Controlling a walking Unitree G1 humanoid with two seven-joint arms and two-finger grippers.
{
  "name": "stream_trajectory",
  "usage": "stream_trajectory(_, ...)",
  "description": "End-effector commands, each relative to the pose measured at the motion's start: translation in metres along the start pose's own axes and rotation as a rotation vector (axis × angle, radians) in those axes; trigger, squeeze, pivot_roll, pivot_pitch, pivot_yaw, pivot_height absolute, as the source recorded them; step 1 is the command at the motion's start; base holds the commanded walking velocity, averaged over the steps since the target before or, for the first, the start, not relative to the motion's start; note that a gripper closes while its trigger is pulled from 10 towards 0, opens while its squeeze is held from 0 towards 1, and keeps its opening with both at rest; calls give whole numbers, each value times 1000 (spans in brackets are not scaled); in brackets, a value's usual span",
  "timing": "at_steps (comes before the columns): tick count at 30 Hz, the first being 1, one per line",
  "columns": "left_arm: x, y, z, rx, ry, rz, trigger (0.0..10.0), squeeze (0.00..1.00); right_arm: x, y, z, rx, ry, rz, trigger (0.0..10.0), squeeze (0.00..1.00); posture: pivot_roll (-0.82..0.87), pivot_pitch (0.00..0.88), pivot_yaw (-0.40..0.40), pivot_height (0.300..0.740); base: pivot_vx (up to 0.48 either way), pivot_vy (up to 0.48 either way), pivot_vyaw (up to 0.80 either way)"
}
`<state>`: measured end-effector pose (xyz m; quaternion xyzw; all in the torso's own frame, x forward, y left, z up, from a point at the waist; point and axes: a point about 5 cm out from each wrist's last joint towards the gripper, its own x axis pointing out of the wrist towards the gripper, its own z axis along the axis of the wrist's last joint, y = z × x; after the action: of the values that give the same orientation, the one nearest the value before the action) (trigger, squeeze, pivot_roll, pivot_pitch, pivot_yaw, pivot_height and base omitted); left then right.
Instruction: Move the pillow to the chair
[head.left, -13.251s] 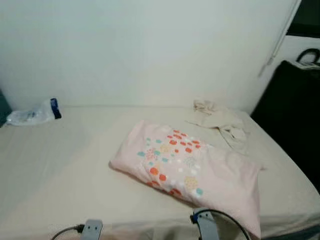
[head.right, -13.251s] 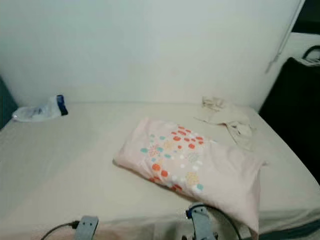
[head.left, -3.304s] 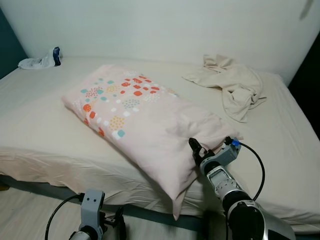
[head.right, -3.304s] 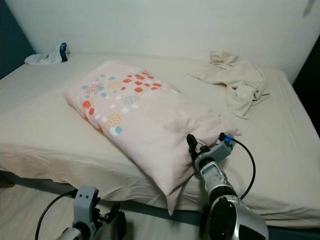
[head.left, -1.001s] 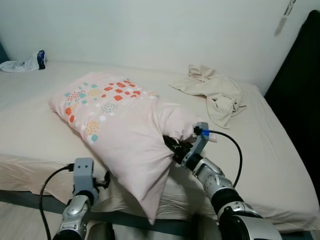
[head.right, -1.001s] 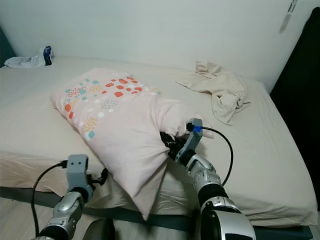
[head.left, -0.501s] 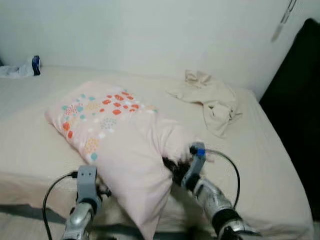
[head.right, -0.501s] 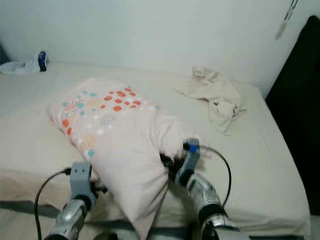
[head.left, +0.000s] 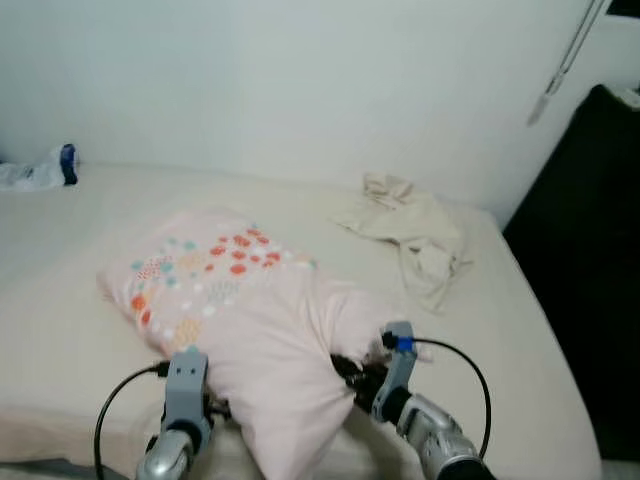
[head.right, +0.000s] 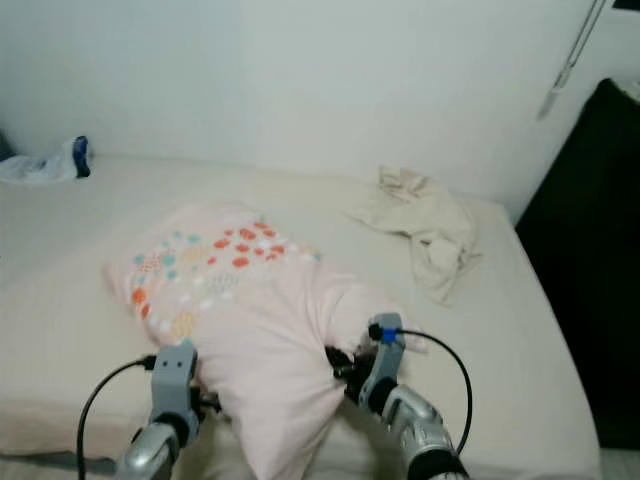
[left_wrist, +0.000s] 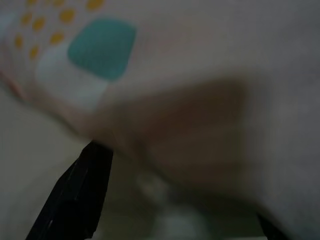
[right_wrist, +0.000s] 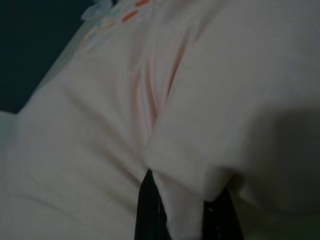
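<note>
The pink pillow (head.left: 235, 320) with coloured dots lies on the bed (head.left: 80, 290), its near end bunched and hanging over the bed's front edge. My right gripper (head.left: 347, 368) is shut on a fold of the pillow's near right corner; in the right wrist view the pink fabric (right_wrist: 185, 150) is pinched between the black fingers (right_wrist: 146, 212). My left gripper (head.left: 216, 408) sits against the pillow's near left underside. In the left wrist view its fingers (left_wrist: 75, 200) stand wide apart with the pillow's fabric (left_wrist: 200, 100) close in front, so it is open.
A crumpled beige cloth (head.left: 412, 232) lies at the bed's far right. A clear plastic bag with a blue part (head.left: 38, 172) rests at the far left by the white wall. A tall black object (head.left: 585, 270) stands right of the bed.
The camera has lifted and shifted, so the bed sits lower in the picture. The right gripper keeps its hold on the pillow. The left gripper has come closer under the pillow's edge.
</note>
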<state>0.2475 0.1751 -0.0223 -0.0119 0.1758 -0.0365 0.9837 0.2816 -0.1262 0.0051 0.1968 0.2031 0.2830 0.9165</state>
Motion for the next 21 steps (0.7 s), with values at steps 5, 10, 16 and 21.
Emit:
stream_trajectory(5,-1,-6,-5,2,18,-10,10000,0,-5,-6,-9,-30,41,-60,0,0,117,0,-80,730,0,0,0)
stream_trajectory(10,-2,-5,-7,-6,32,5,10000,0,-7,-11,-9,-30,29,-132,10000,0,121,0,-90,735,0,0,0)
stream_trajectory(16,0,-6,-6,-15,31,16,10000,0,-3,-11,1,-43,-8,-133,10000,0,127,0,-102,735,0,0,265)
stream_trajectory(21,2,-9,-3,-21,26,20,10000,0,2,-9,7,-66,-14,-120,10000,0,130,0,-111,735,0,0,791)
